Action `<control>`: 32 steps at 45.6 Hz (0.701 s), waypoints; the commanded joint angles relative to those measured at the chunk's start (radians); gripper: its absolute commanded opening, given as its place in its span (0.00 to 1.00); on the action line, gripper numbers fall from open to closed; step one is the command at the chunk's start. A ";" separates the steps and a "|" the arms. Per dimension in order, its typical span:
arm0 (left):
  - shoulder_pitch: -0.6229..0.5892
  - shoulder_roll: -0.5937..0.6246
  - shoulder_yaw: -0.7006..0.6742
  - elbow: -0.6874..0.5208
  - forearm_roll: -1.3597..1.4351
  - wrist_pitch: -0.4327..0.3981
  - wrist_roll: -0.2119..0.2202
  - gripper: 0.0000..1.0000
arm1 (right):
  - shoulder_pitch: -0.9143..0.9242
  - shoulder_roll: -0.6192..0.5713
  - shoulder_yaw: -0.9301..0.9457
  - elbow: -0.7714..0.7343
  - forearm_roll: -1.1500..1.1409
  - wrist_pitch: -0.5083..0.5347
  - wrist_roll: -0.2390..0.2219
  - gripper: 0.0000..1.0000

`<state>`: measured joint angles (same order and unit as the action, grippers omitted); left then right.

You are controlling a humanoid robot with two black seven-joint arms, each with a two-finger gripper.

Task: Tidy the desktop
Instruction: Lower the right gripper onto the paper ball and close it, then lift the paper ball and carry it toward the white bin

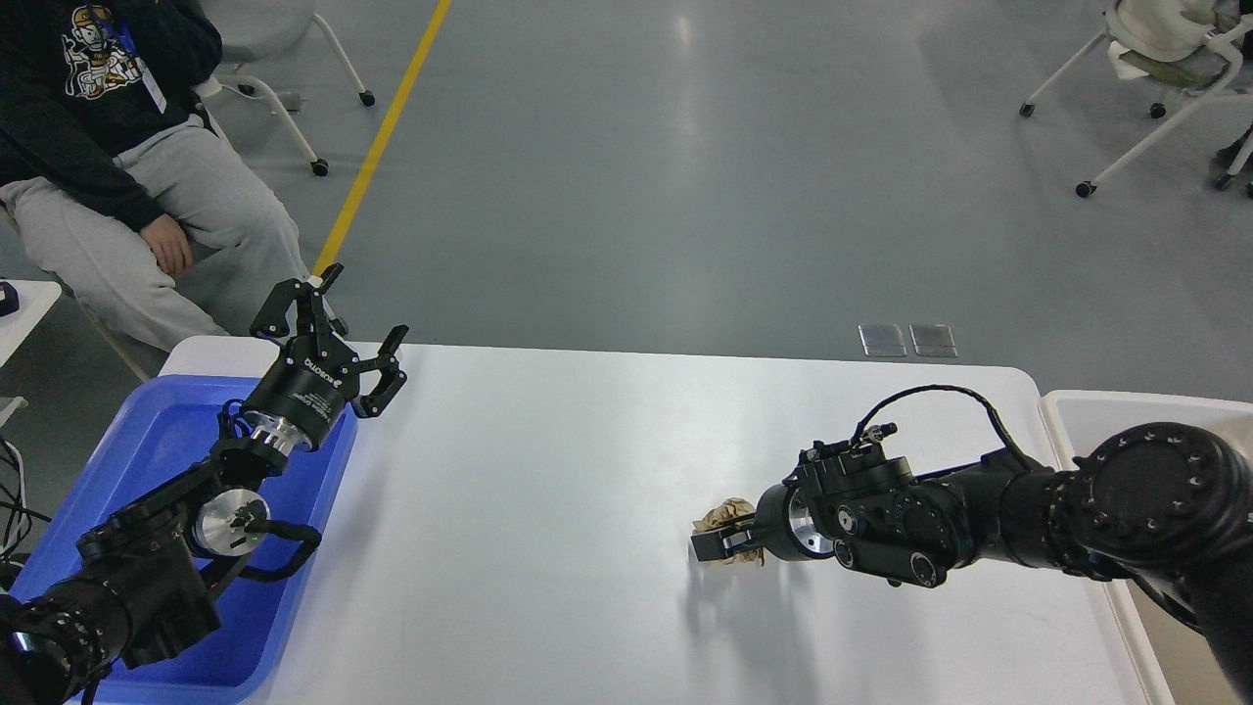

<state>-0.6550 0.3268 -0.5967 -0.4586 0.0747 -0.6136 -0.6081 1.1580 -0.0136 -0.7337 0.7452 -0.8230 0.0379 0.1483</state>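
The white desktop [548, 490] fills the middle of the head view. A crumpled brown paper ball [726, 512] lies on its right half. My right gripper [713, 544] comes in from the right and sits low on the ball, its dark fingers over the ball's front side. I cannot tell the two fingers apart, or whether they grip the paper. My left gripper [358, 309] is open and empty, held up over the desktop's far left corner, above the blue tray's far edge.
A blue plastic tray [147, 397] lies at the left end under my left arm. A cream-white bin [1106, 403] stands off the right end. A seated person [147, 196] is beyond the left corner. Wheeled chairs [1165, 78] stand far right.
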 commanded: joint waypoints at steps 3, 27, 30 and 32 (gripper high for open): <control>0.000 0.000 0.000 0.000 -0.001 0.000 0.001 1.00 | -0.003 -0.008 -0.003 -0.009 0.001 -0.004 0.011 0.00; 0.000 0.000 0.000 0.000 0.001 0.000 0.001 1.00 | 0.202 -0.301 0.112 0.230 0.176 0.138 0.146 0.00; 0.000 0.000 0.000 0.000 0.001 0.000 0.001 1.00 | 0.281 -0.385 0.112 0.302 0.182 0.178 0.146 0.00; 0.000 0.000 0.000 0.000 0.001 0.000 0.001 1.00 | 0.334 -0.439 0.114 0.353 0.189 0.209 0.145 0.00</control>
<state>-0.6549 0.3268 -0.5967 -0.4586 0.0747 -0.6136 -0.6078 1.2932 -0.2215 -0.6641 0.8986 -0.7113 0.1186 0.2718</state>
